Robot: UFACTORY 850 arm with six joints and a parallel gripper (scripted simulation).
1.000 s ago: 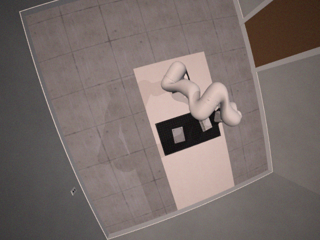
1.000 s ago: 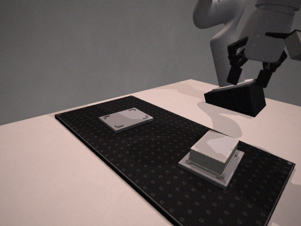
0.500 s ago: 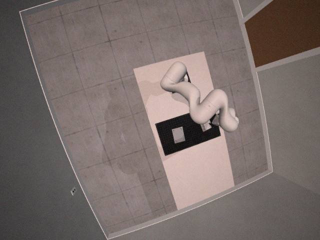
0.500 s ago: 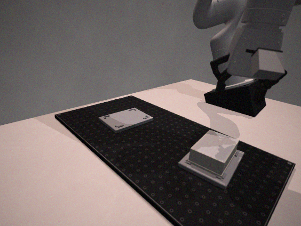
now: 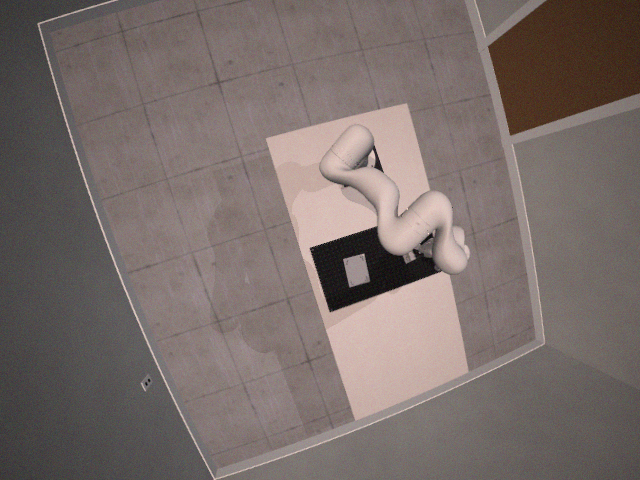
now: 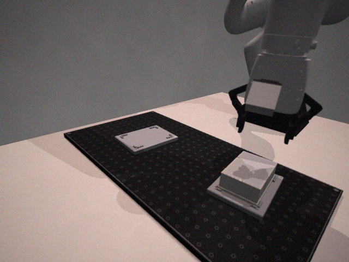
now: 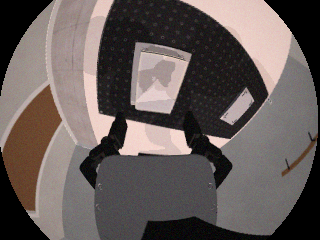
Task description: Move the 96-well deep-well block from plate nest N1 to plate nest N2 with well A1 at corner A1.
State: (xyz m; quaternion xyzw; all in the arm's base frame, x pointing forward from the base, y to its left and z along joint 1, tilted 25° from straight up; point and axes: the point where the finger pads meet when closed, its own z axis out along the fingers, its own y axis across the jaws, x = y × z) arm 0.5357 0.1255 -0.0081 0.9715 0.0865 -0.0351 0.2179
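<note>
Grey, box-shaped deep-well block (image 6: 247, 176) sits seated on nest N1 (image 6: 269, 202); my black claw (image 6: 264, 134), fully open and empty, should centre above and descend squarely.

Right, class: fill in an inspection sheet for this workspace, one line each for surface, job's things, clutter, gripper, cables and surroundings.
Surface: pale table carrying a black perforated board.
Job's things: deep-well block sits upright in the nearer nest N1; nest N2 holds nothing, corner locators visible. A1 marks too small to read.
Clutter: nothing seen.
Gripper: gripper open wide, holding nothing, hovering above and behind the block, casting a shadow on its top.
Cables: nothing seen.
Surroundings: tiled concrete floor, grey walls, a brown panel, a wall socket.
</note>
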